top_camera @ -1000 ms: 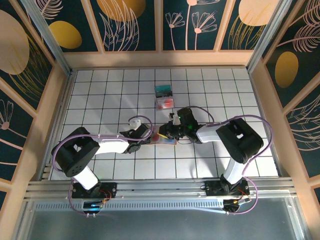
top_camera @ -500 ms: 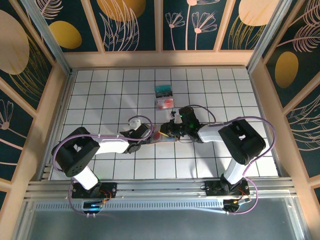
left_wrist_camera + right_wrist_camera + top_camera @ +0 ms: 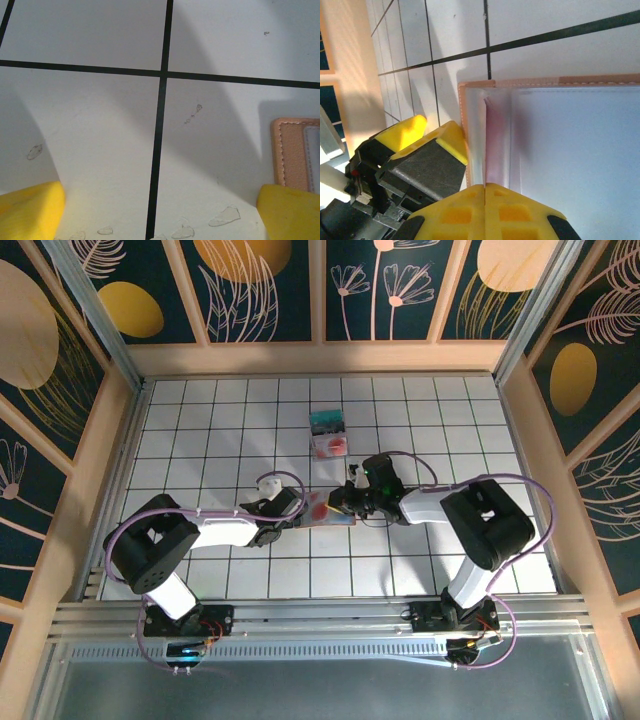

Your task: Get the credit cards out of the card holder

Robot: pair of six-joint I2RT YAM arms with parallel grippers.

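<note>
Right wrist view: the right claw [image 3: 485, 192] has its yellow fingertips pressed together with no gap, set down on the blue-grey inside of the open card holder [image 3: 570, 150]. A pinkish card edge [image 3: 495, 145] stands in the pocket and runs up to those fingertips, but I cannot tell whether it is actually pinched. The left claw [image 3: 427, 137] sits just beside the holder's tan border, one yellow finger [image 3: 452, 142] touching that edge.

From the left wrist, the left claw [image 3: 160, 212] is spread wide and holds nothing. The card holder [image 3: 295, 150] lies against the finger on the right of the frame, and only bare table [image 3: 100, 140] lies between the fingers.

From above, the card holder [image 3: 325, 515] lies open on the white gridded table [image 3: 200, 430] between the left claw [image 3: 292, 512] and the right claw [image 3: 342, 502]. A teal-green card [image 3: 327, 422] and a pink-white card [image 3: 330, 447] with a red circle lie one behind the other farther back, apart from both claws.
</note>
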